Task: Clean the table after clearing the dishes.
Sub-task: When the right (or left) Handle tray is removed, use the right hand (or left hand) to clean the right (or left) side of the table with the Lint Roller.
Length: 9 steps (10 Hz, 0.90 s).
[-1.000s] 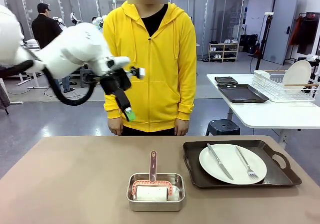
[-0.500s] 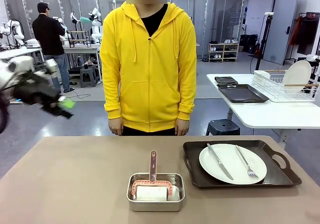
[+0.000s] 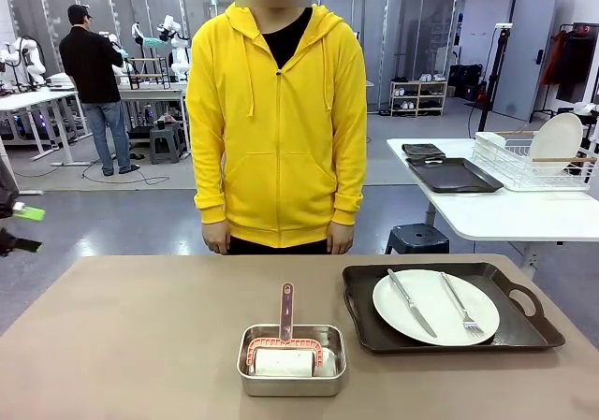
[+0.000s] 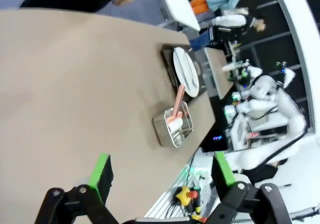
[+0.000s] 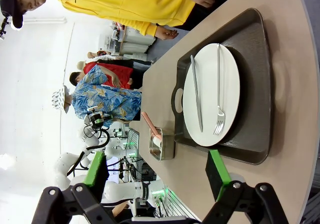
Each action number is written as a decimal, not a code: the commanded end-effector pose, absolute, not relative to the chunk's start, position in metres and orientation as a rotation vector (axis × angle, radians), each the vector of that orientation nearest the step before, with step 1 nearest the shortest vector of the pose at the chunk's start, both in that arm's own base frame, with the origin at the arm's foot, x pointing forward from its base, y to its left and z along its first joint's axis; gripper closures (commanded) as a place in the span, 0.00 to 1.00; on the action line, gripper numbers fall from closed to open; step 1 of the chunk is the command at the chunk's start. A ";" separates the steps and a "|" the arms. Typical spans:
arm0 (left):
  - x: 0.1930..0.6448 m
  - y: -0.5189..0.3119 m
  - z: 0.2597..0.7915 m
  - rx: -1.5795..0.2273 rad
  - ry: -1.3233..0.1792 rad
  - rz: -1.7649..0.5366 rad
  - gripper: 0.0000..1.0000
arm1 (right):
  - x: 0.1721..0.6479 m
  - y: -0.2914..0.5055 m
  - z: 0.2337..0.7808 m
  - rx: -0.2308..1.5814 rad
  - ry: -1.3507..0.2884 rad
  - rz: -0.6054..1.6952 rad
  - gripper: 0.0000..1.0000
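Both grippers are seen with jaws spread wide and nothing held: the left gripper [image 4: 161, 171] off the table's left edge, the right gripper [image 5: 157, 170] at its right end; on the matte tan table [image 3: 140, 345] a dark brown tray [image 3: 360, 322] is set at the far right, with a round white plate [image 3: 435, 312], a metal knife [image 3: 412, 303] and a fork [image 3: 460, 306] on it; the plate is judged stiff, glossy and breakable, the cutlery loose and apt to slide; the tray is best taken by its cut-out end handle [image 3: 526, 300] and kept level; a shiny steel pan [image 3: 291, 387] holding a pink-handled cleaning tool [image 3: 286, 308] is placed just left of the tray.
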<state>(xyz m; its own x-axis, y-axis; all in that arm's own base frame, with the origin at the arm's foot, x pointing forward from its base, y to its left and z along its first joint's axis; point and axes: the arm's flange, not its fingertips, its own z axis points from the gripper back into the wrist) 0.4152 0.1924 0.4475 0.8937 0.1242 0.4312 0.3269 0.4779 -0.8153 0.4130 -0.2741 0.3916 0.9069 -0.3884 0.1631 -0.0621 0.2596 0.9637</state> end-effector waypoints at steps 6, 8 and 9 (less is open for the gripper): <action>0.406 0.282 0.412 -1.170 -0.484 0.071 0.00 | 0.412 -0.273 0.395 1.304 -0.411 -0.222 0.00; 0.406 0.282 0.412 -1.170 -0.484 0.071 0.00 | 0.412 -0.273 0.395 1.304 -0.411 -0.222 0.00; 0.406 0.282 0.412 -1.170 -0.484 0.071 0.00 | 0.412 -0.273 0.395 1.304 -0.411 -0.222 0.00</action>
